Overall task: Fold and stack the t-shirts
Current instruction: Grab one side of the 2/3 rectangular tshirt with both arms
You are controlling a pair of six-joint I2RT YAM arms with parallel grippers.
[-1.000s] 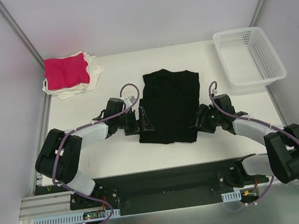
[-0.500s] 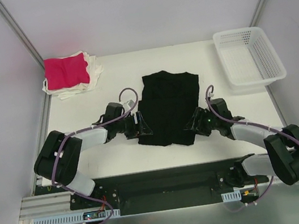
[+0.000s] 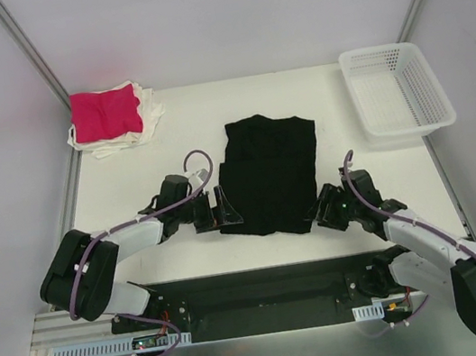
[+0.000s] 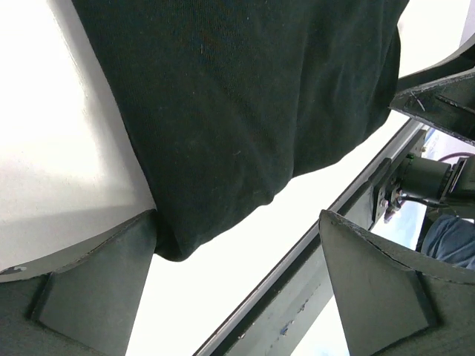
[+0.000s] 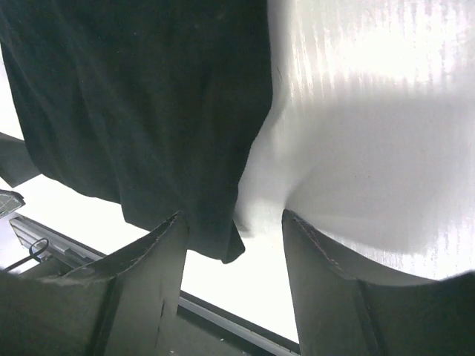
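Here we find the black t-shirt point(image 3: 267, 175) lying flat in the middle of the surface point(image 3: 136, 172), already narrowed to a tall panel with its hem towards the arms. The left gripper point(image 3: 222, 210) sits low at the shirt's 7 o'clock corner with its fingers spread wide, and the left wrist view shows that corner lying on the surface between them, against one finger and not pinched. The right gripper point(image 3: 328, 210) mirrors it at the 5 o'clock corner, fingers also apart; its own view shows the cloth's edge beside one finger and the corner reaching into the gap. We judge both are placed at the hem corners so they can take them together and carry the near edge towards 12 o'clock for the next fold. The finished pile waits at 10 o'clock, the magenta t-shirt point(image 3: 105, 113) resting on the white t-shirts point(image 3: 151, 115), presumably where the black one goes next. The mesh basket point(image 3: 397, 87) stands at 2 o'clock, well apart.
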